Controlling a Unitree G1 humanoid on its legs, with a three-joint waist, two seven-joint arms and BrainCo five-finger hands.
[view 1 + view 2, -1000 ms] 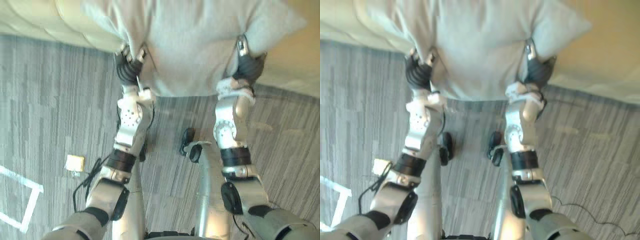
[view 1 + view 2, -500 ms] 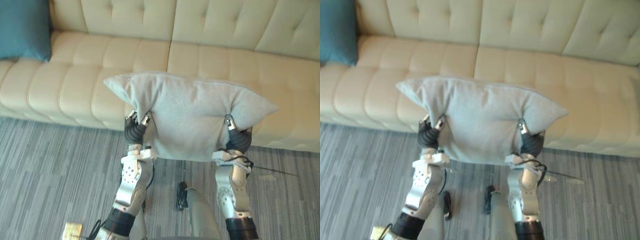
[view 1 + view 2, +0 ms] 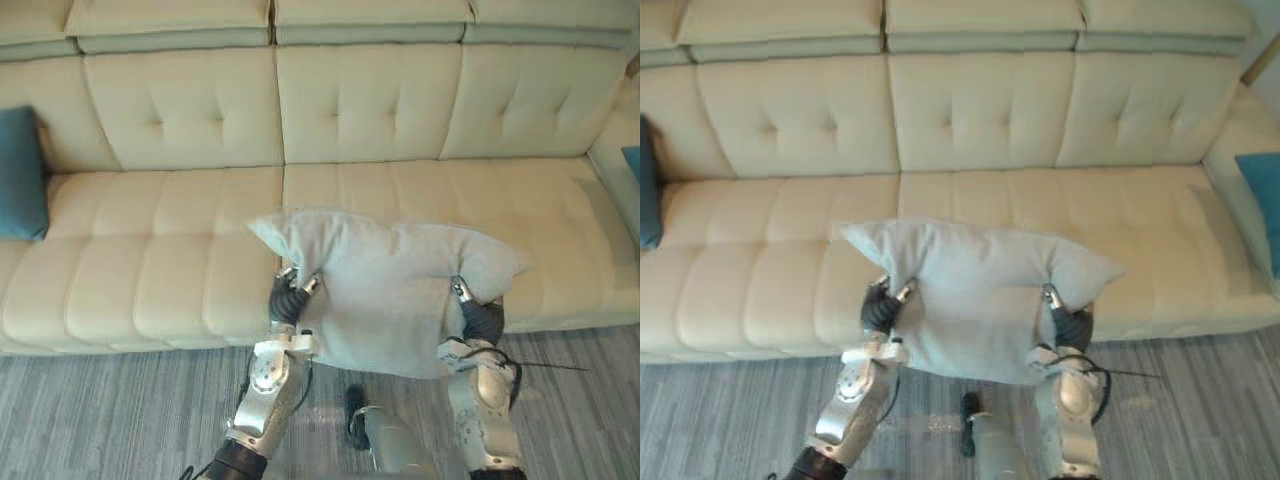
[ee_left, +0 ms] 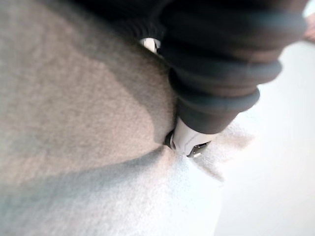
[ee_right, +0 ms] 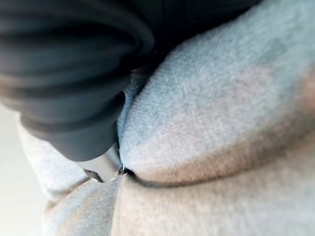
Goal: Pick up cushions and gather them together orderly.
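Head's swung up and the cream sofa (image 3: 150, 270) is in sight now, and the grey cushion (image 3: 390, 290) is held up at lower centre over the seat's front edge. The left hand (image 3: 288, 300) and right hand (image 3: 480, 318) still pinch its sides with curled fingers. Lift looks done; next, lower it onto the sofa seat.

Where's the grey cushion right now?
In the left eye view the grey cushion is at centre, gripped between the left robot hand and right robot hand, over the front edge of the cream sofa.
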